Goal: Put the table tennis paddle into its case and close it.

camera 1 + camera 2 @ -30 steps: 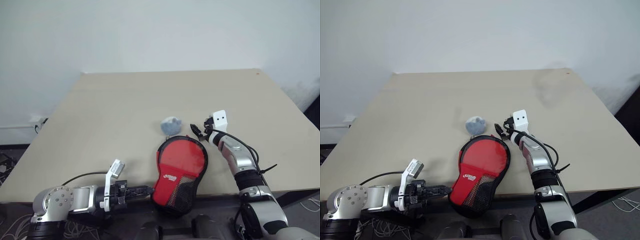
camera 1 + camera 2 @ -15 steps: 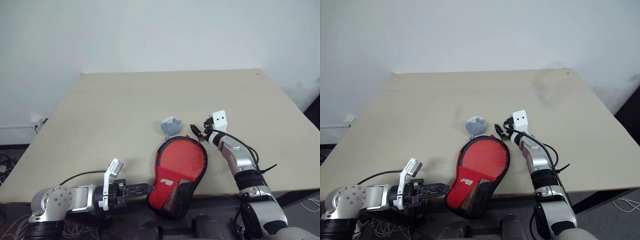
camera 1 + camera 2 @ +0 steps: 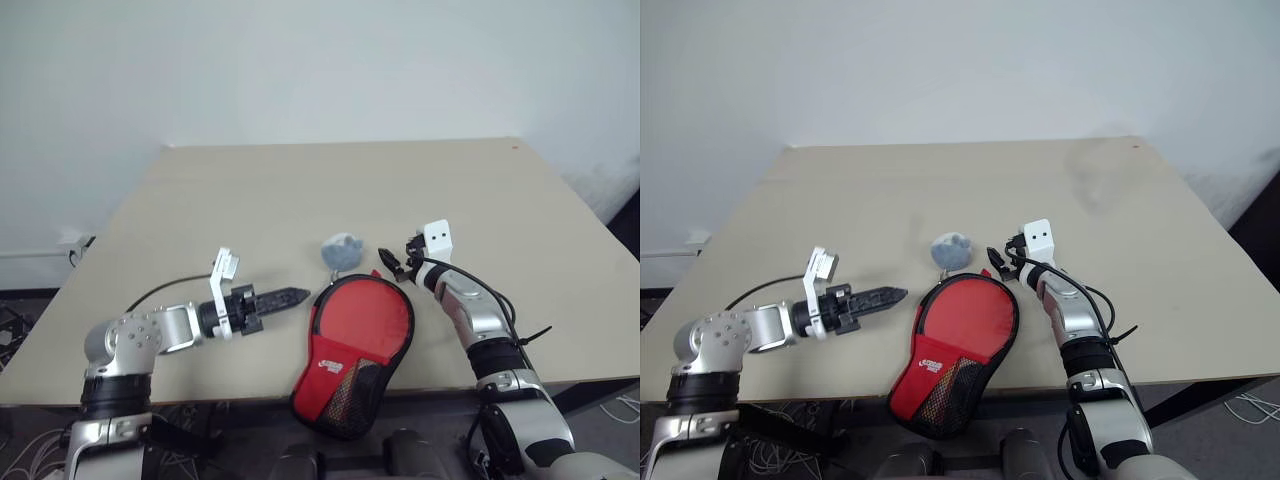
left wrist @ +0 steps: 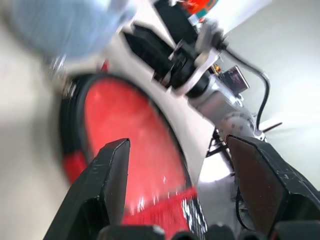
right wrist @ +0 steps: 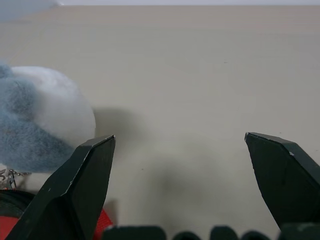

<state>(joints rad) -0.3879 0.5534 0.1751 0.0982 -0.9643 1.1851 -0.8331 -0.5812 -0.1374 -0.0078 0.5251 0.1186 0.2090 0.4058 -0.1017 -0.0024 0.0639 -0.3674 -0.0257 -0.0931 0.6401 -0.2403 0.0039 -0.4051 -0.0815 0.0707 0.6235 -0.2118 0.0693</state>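
Note:
The table tennis paddle's case lies with its red face up, a white mark on it. The case's black mesh end hangs over the table's front edge. A grey-blue puff [image 3: 342, 251] on a chain sits at the case's far end. My left gripper [image 3: 300, 296] hovers open and empty just left of the case, pointing at it. At the case's top right corner, beside the puff [image 5: 40, 125], my right gripper [image 3: 391, 263] is open with nothing between its fingers. I cannot tell whether the zip is closed.
The beige table [image 3: 260, 200] stretches bare behind and to both sides of the case. A white wall stands behind it. Cables lie on the floor at the left, below the table's edge, and a socket sits on the wall at the left.
My left gripper, shut at the case's lower left edge before, has opened and moved up and forward over the table. The case's lower end swung slightly to the left. The right arm stayed still.

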